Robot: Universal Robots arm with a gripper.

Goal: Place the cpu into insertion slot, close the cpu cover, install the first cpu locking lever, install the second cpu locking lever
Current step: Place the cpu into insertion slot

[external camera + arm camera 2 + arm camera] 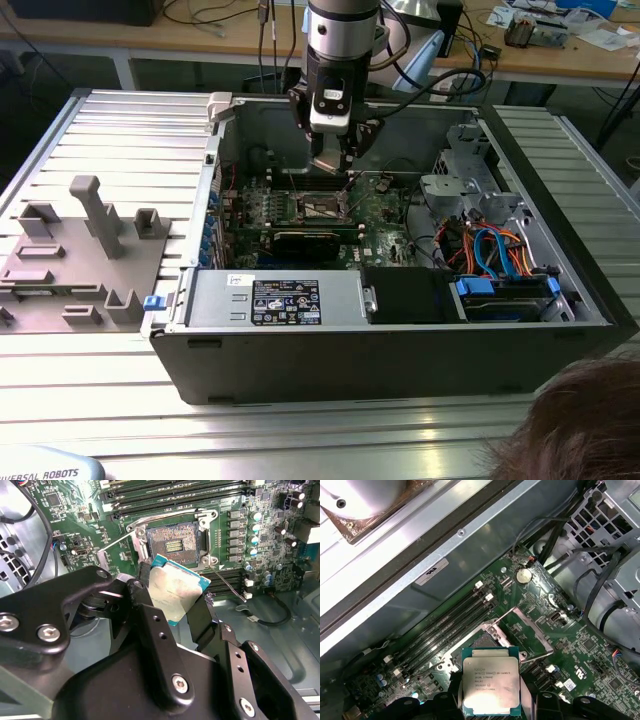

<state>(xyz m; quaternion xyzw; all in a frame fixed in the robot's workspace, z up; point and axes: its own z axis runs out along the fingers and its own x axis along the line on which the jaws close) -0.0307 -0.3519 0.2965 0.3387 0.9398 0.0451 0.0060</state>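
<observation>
gripper [174, 596] clamped on cpu [491, 685] (silver top showing) | cpu above insertion slot [172, 542], apart | slot uncovered

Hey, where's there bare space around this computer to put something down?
The ribbed table on the near side of the case is bare, as is its strip on the exterior view's right. On the exterior view's left the grey fixture takes the room. Inside, cables and the gripper holding the cpu crowd it.
</observation>
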